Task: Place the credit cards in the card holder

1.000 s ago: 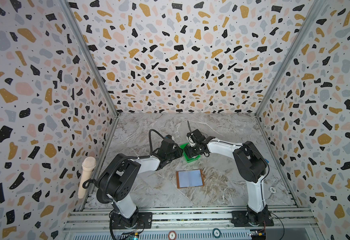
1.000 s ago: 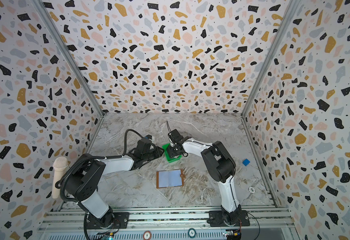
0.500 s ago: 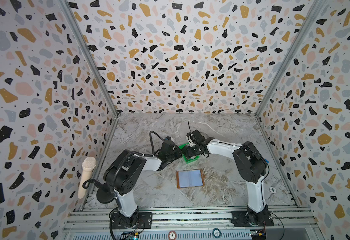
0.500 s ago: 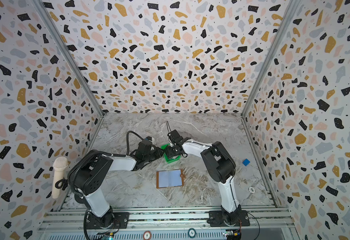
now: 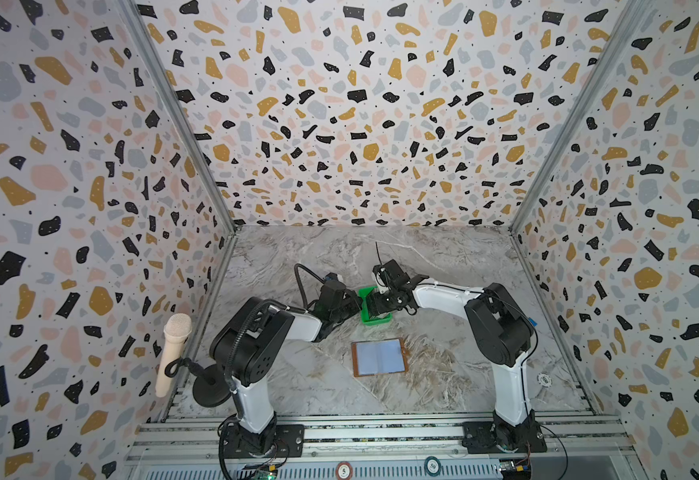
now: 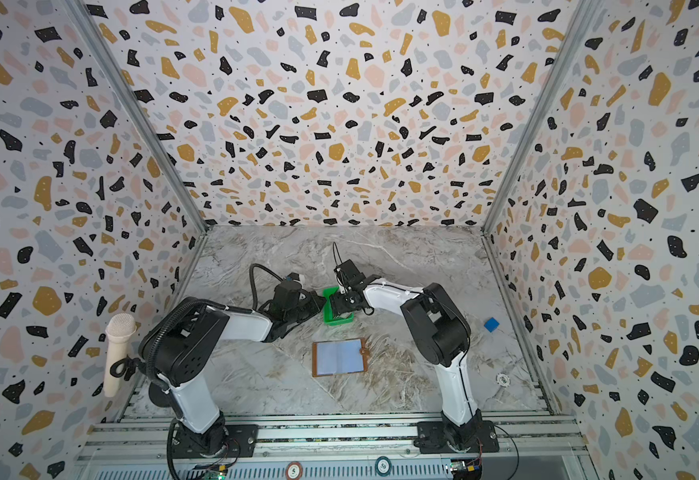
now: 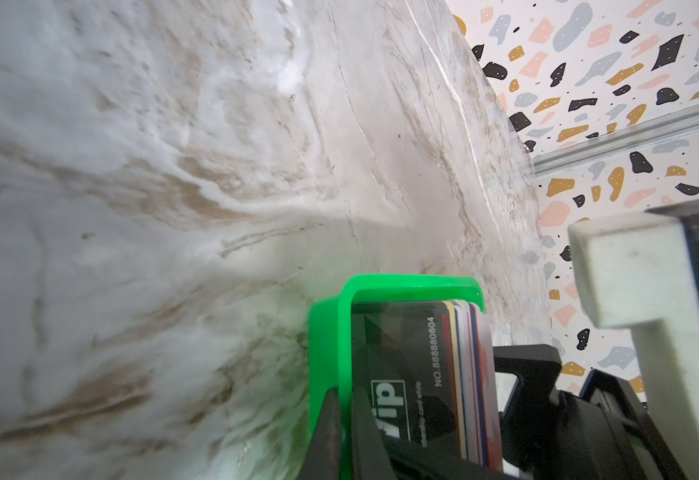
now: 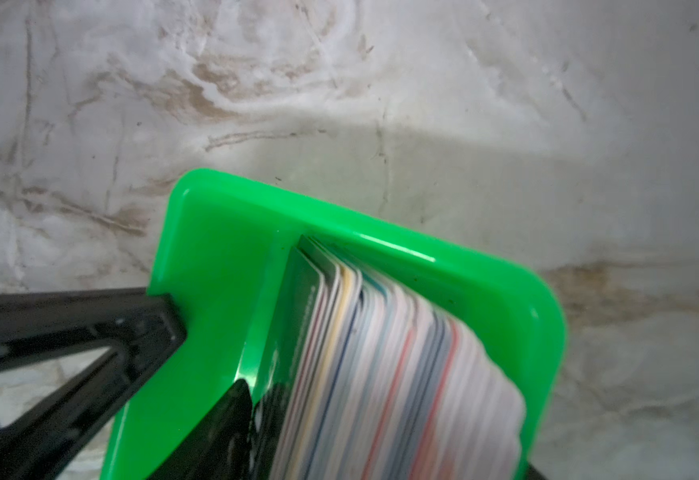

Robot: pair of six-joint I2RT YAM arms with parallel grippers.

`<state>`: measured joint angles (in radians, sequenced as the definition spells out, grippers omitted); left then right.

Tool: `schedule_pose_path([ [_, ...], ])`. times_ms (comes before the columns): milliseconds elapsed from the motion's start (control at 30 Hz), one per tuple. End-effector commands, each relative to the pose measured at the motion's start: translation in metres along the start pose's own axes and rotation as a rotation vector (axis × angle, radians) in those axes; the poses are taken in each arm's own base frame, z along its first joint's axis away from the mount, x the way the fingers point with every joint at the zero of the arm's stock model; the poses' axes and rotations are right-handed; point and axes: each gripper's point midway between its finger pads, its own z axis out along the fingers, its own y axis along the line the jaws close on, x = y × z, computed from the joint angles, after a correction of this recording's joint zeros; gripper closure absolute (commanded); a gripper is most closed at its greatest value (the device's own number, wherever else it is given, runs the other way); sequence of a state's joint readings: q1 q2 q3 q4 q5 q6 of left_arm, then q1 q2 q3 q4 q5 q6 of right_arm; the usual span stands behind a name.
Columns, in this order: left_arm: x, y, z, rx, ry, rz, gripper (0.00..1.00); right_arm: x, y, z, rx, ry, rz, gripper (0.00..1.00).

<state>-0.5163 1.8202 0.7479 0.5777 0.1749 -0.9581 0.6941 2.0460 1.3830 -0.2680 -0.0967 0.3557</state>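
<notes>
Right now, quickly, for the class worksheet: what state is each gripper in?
Left gripper: closed on the green tray wall.
Right gripper: open, at the cards in the green tray.

Left hand (image 6: 319, 303), right hand (image 6: 337, 308) meet at green tray (image 6: 340, 320); card holder (image 6: 338, 357) open flat, apart from it; blue cube (image 6: 491, 324) well right.

Terrazzo-speckled walls (image 5: 360, 124) on three sides, grey-veined marble floor (image 5: 443, 257), aluminium rail (image 5: 381, 432) in front.

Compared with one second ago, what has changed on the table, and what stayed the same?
The left arm swung its elbow toward the middle, and the left gripper closed on the wall of the green tray. The right gripper stayed at the cards in the tray; the card holder still lies open.
</notes>
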Motion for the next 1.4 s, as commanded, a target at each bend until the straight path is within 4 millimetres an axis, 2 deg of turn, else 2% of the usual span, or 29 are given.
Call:
schedule_pose_path([
  [0, 0.016, -0.006, -0.003, 0.016, 0.049, 0.009, 1.00, 0.017, 0.002, -0.002, 0.011, 0.062, -0.011, 0.26],
  [200, 0.002, -0.016, -0.017, -0.047, 0.000, 0.047, 1.00, 0.012, -0.010, -0.005, 0.101, 0.050, -0.050, 0.18],
  [367, -0.007, -0.014, -0.027, -0.113, -0.028, 0.057, 1.00, 0.008, -0.016, -0.008, 0.165, 0.043, -0.077, 0.15],
  [567, -0.015, -0.015, -0.035, -0.141, -0.056, 0.069, 1.00, -0.004, -0.019, -0.021, 0.237, 0.012, -0.111, 0.14],
  [1367, -0.014, -0.012, -0.032, -0.157, -0.051, 0.060, 1.00, -0.030, -0.005, -0.056, 0.339, -0.078, -0.192, 0.15],
])
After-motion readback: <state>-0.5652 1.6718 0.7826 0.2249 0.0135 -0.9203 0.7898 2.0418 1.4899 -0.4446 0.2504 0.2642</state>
